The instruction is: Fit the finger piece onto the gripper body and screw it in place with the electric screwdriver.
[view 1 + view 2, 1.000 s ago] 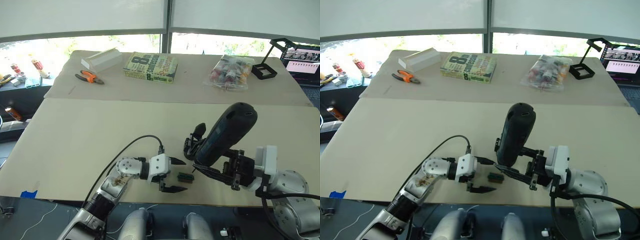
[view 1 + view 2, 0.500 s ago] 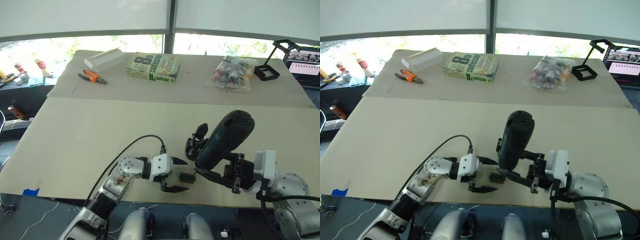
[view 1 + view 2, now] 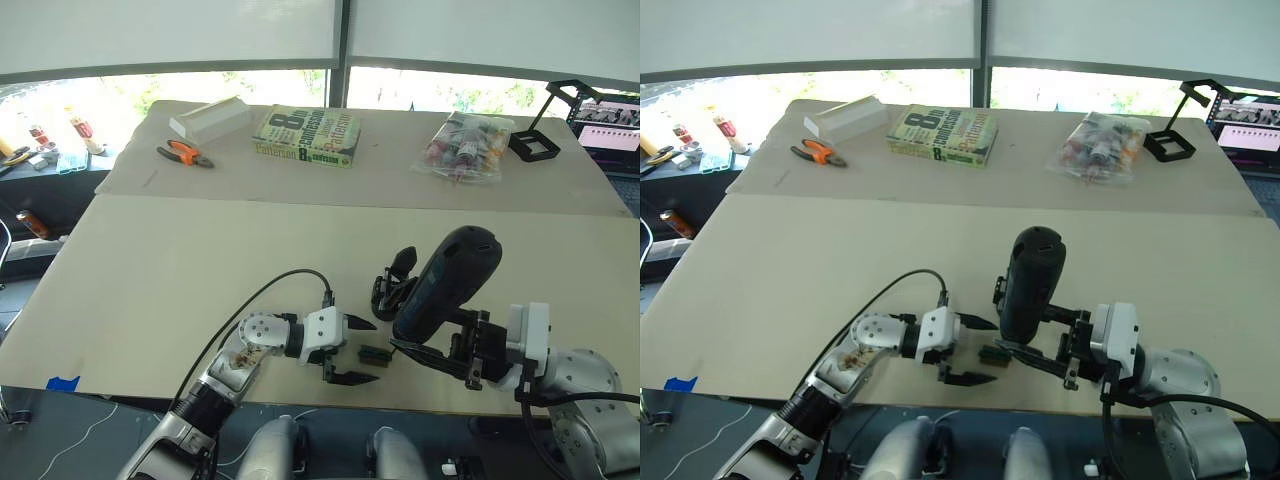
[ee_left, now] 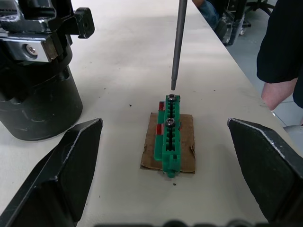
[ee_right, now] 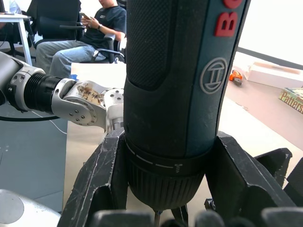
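My right gripper (image 3: pixel 436 346) is shut on the electric screwdriver (image 3: pixel 443 283), a thick black tool held nearly upright with its top leaning right. Its thin metal bit (image 4: pixel 177 45) points down, the tip just above the far screw of a small green block (image 4: pixel 170 136) on a brown card. My left gripper (image 3: pixel 372 350) is open, one finger on each side of that block and apart from it. The gripper body (image 4: pixel 34 71), a chunky black block with linkages, stands on the table just behind the block, partly behind the screwdriver. The finger piece stands up on the gripper body.
At the far side of the table lie a book (image 3: pixel 305 135), orange-handled pliers (image 3: pixel 180 153), a white box (image 3: pixel 208 117), a bag of small items (image 3: pixel 462 145) and a black stand (image 3: pixel 528 143). The table's front edge runs just below my grippers. A person's arm (image 4: pixel 284 52) shows beyond the table.
The screwdriver has come down a little and stands slightly more upright over the green block. My left gripper has stayed open around the block.
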Tool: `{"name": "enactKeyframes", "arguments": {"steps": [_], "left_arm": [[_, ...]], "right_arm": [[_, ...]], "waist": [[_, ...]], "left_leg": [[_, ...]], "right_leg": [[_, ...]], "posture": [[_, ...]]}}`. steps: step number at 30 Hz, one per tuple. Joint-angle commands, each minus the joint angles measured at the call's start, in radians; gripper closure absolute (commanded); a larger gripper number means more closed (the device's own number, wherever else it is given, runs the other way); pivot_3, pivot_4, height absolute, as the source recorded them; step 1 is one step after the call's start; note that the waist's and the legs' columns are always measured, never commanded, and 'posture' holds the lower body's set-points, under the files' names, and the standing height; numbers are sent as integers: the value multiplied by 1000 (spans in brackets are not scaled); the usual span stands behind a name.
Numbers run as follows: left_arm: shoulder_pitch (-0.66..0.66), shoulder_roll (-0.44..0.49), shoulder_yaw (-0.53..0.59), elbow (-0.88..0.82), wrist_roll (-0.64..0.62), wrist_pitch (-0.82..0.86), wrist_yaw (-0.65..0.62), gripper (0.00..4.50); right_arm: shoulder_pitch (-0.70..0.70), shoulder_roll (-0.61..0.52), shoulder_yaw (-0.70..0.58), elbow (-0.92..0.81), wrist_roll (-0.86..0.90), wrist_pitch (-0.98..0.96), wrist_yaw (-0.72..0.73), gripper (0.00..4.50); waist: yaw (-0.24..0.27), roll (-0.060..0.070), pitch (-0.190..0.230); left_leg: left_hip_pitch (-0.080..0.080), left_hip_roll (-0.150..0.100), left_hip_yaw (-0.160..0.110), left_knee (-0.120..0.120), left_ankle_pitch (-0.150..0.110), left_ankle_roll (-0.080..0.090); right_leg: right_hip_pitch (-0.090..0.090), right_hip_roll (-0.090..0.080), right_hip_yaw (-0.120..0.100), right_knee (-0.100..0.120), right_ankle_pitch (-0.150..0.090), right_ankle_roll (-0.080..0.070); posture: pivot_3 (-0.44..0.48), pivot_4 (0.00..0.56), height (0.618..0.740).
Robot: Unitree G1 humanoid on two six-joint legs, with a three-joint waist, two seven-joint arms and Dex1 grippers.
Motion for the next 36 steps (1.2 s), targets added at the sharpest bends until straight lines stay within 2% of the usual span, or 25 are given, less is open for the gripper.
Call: {"name": "enactKeyframes", "arguments": {"steps": [1,22,36], "left_arm": [[18,-3,-29,-4,13,16,1,0],[28,5,-34,-12,14,16,3,0],[32,4,-35,-11,14,11,3,0]], "right_arm": [[-10,-4,-6,-21,14,-40,-6,2573],[-12,-1,2,5,0,-63,9,2573],[5,-29,-40,10,17,-84,6,2573]], "waist": [[0,0,0],[0,0,0],[-1,0,0]], "left_leg": [[0,0,0,0,0,0],[0,0,0,0,0,0],[0,0,0,0,0,0]], "right_leg": [[0,0,0,0,0,0],[0,0,0,0,0,0],[0,0,0,0,0,0]], "posture": [[0,150,740],[0,150,740],[0,150,740]]}}
